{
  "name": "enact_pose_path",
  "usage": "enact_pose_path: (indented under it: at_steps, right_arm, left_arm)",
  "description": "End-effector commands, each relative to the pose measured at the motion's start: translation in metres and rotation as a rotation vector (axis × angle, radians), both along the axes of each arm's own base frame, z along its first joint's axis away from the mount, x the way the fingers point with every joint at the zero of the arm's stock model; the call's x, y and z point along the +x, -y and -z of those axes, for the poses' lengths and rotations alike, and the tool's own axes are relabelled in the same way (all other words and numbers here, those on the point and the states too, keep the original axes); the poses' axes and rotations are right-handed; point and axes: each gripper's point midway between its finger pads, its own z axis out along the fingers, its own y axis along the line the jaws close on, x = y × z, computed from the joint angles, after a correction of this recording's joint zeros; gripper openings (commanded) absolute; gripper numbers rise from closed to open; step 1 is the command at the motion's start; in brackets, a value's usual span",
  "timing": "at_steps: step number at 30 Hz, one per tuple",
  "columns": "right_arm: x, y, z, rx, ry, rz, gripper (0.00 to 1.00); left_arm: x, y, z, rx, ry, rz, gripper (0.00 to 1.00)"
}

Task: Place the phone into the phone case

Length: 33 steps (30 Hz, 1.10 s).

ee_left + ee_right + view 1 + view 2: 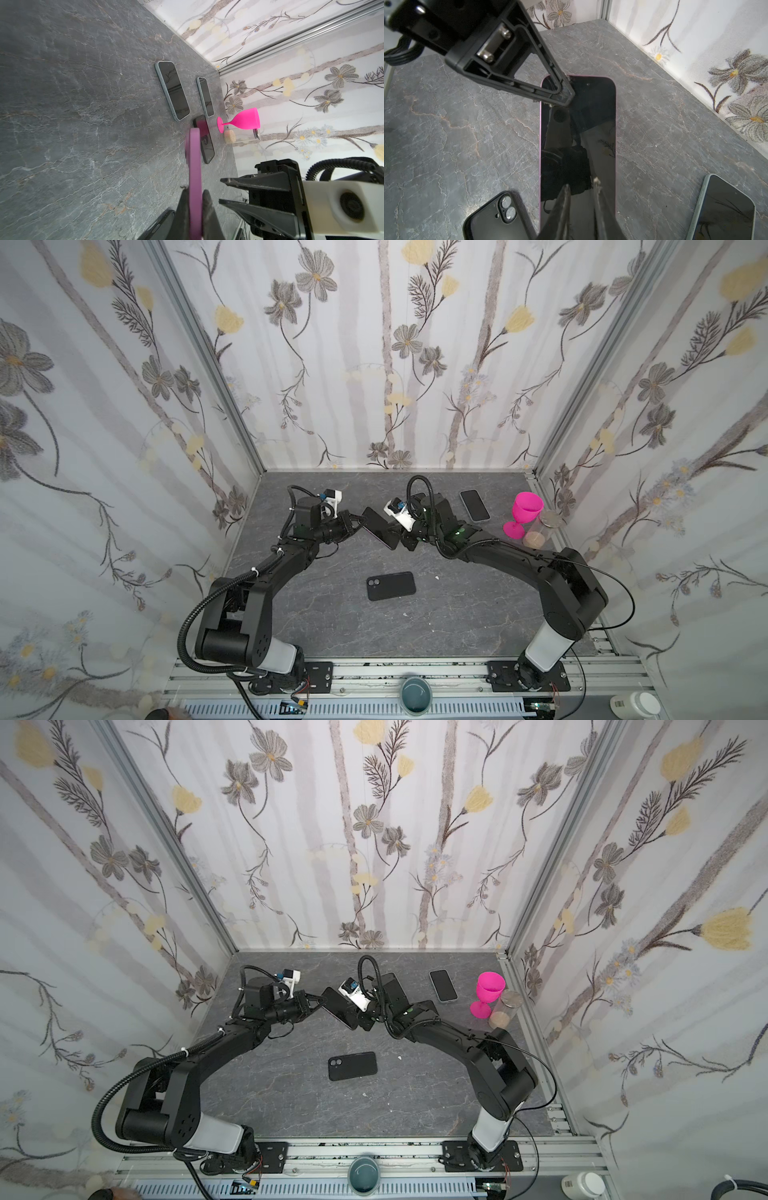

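The phone [376, 527], dark-screened with a pink-purple rim, hangs tilted above the table between the two arms. My left gripper [195, 195] is shut on it, one finger on each face near a top corner; the left wrist view shows the phone [195, 162] edge-on. The right wrist view shows the phone's screen [591, 116] with that left gripper [566, 97] pinching its corner. My right gripper [581, 193] hovers over the screen, jaws a little apart, holding nothing. The black phone case [390, 585] lies flat on the table nearer the front, camera cutout to the left.
Another phone [474, 505] lies at the back right, and two further phones [172, 90] [204, 139] lie nearby in the left wrist view. A pink goblet [524, 514] and a glass jar [540, 529] stand by the right wall. A teal cup [415, 693] sits on the front rail.
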Motion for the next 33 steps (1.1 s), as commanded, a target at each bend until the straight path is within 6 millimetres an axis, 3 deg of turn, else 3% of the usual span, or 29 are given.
enact_pose_path:
  at_steps: [1, 3, 6, 10, 12, 16, 19, 22, 27, 28, 33]
  right_arm:
    - [0.005, -0.005, -0.029, 0.082, 0.041, 0.015, 0.55]
    - [0.009, -0.005, -0.042, 0.126, 0.038, 0.049, 0.7]
    - [0.011, -0.004, -0.076, 0.236, 0.018, 0.097, 0.82]
    - [0.018, 0.004, -0.119, 0.42, -0.033, 0.208, 0.89]
    - [0.015, 0.013, -0.153, 0.542, -0.056, 0.235, 0.87]
    - [0.003, 0.019, -0.192, 0.756, -0.144, 0.185, 0.8]
    - [0.0, 0.022, -0.208, 0.877, -0.222, 0.181, 0.72]
    - [-0.001, 0.013, -0.218, 0.888, -0.278, 0.143, 0.7]
    - [-0.028, -0.005, -0.245, 0.929, -0.32, -0.097, 0.62]
    - [-0.027, -0.013, -0.238, 0.919, -0.352, -0.125, 0.58]
    - [-0.041, -0.023, -0.242, 0.914, -0.401, -0.252, 0.36]
  left_arm:
    - [0.002, 0.001, -0.036, -0.064, 0.12, -0.007, 0.0]
    - [0.0, -0.002, -0.051, -0.072, 0.165, -0.03, 0.0]
    - [-0.001, -0.011, -0.076, -0.063, 0.249, -0.094, 0.0]
    - [-0.009, -0.029, -0.122, -0.074, 0.411, -0.205, 0.0]
    - [-0.017, -0.036, -0.148, -0.11, 0.502, -0.246, 0.0]
    - [-0.041, -0.049, -0.197, -0.209, 0.669, -0.307, 0.0]
    - [-0.055, -0.057, -0.221, -0.264, 0.748, -0.334, 0.0]
    - [-0.072, -0.06, -0.24, -0.336, 0.824, -0.326, 0.0]
    - [-0.087, -0.059, -0.256, -0.423, 0.88, -0.292, 0.0]
    - [-0.089, -0.058, -0.256, -0.433, 0.879, -0.28, 0.0]
    - [-0.093, -0.056, -0.253, -0.468, 0.876, -0.258, 0.0]
